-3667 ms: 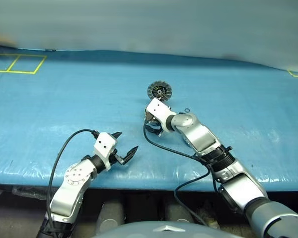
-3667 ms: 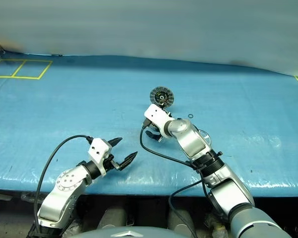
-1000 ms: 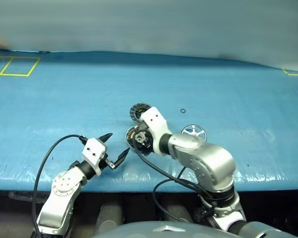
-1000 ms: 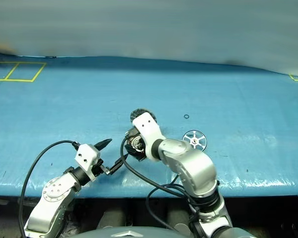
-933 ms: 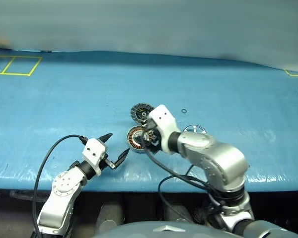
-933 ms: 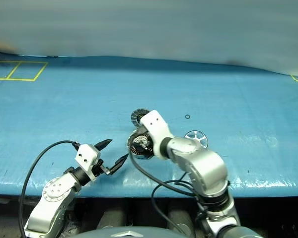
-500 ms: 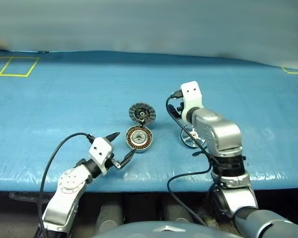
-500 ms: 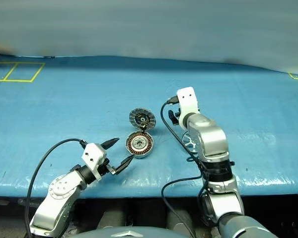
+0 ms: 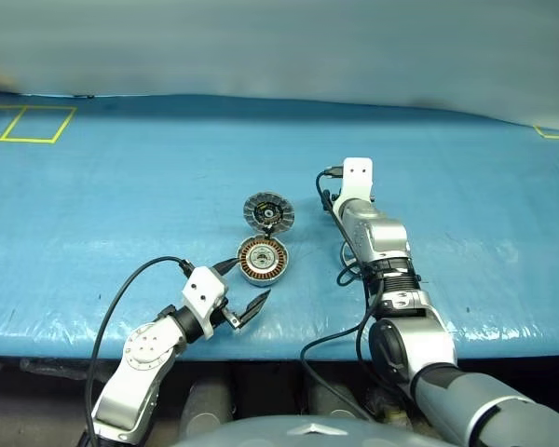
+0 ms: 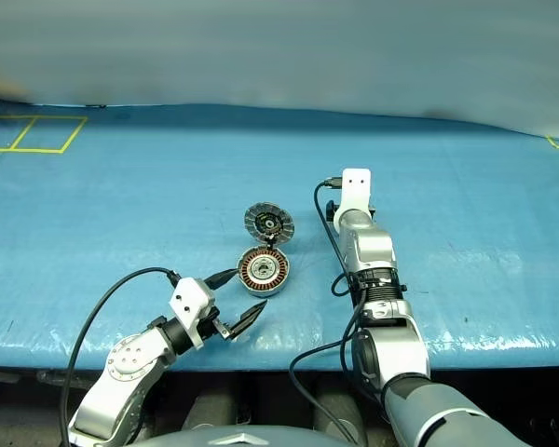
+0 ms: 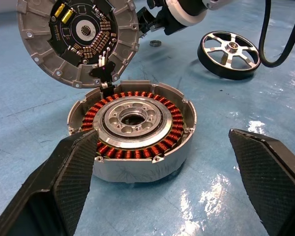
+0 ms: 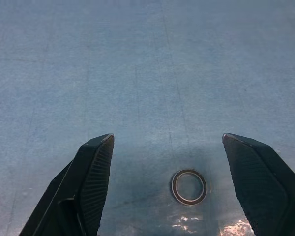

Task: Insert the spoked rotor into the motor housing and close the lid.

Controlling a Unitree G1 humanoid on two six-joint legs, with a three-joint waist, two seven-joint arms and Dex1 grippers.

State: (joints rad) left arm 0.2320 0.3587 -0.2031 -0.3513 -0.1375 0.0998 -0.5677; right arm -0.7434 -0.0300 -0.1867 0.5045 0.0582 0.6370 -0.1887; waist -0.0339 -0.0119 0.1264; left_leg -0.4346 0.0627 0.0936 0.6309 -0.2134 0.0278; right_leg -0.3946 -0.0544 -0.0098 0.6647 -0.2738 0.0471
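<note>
The motor housing (image 11: 132,123) lies flat on the blue table, its copper windings facing up. Just behind it the lid (image 11: 78,39) stands tilted with its ribbed inner face showing, its lower edge at the housing's rim. To the right of the housing the spoked rotor (image 11: 229,47) lies flat. My left gripper (image 9: 242,287) is open, low at the housing's near side, holding nothing. My right arm stretches forward past the rotor. Its gripper (image 12: 168,137) is open and empty over bare table.
A tiny black ring (image 12: 189,187) lies on the table just in front of my right gripper. The blue table cover (image 9: 121,186) spreads wide to the left and far side. Yellow tape squares (image 9: 28,126) mark the far left corner.
My right gripper moved away from the motor housing, swung right and reached forward to the tiny ring. The left gripper drifted slightly right toward the housing.
</note>
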